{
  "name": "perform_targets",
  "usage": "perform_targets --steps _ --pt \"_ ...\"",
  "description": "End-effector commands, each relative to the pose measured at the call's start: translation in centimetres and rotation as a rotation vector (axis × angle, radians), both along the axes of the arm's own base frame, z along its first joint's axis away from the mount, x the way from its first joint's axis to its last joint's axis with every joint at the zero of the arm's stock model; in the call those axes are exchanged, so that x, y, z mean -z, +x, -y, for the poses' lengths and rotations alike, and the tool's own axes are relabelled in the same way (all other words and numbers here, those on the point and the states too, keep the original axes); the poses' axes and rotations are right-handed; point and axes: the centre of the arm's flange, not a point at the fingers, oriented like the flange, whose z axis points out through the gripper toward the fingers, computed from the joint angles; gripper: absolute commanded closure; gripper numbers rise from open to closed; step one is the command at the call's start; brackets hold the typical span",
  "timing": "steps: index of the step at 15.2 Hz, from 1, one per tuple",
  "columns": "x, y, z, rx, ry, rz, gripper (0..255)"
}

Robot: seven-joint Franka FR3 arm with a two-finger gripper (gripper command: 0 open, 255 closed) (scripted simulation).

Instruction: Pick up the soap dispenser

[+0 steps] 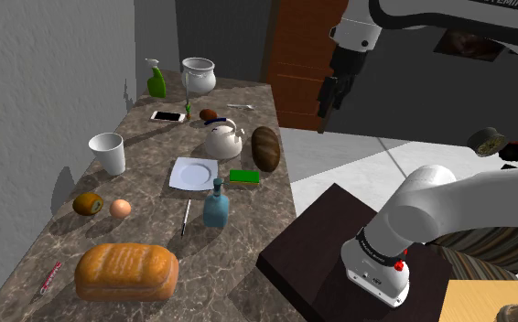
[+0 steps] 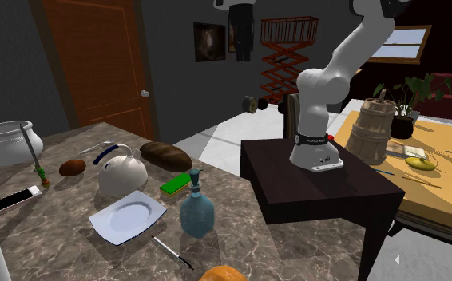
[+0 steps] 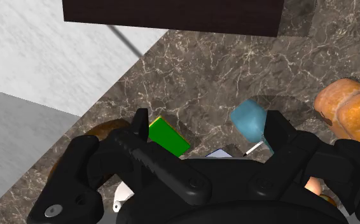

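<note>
The soap dispenser is a blue round-bellied bottle with a narrow pump neck. It stands upright on the marble counter, between a white plate and the counter's edge nearest the stand. From the second exterior view the dispenser stands just right of the plate. My black gripper hangs high above the floor, past the counter's edge and well apart from the bottle. In the wrist view the gripper is open, with the blue bottle far below beside one fingertip. Nothing is between the fingers.
Near the dispenser lie a green sponge, a dark loaf, a white kettle and a pen. A large bread loaf, an egg, a kiwi and a white cup sit further along. The dark stand adjoins the counter.
</note>
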Motion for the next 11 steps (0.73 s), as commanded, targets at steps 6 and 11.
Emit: perform_targets --steps 6,11 --pt "4.6 2.8 -3.5 -0.009 0.011 0.010 0" --pt "9.2 5.7 -7.0 -0.018 0.023 0.020 0"
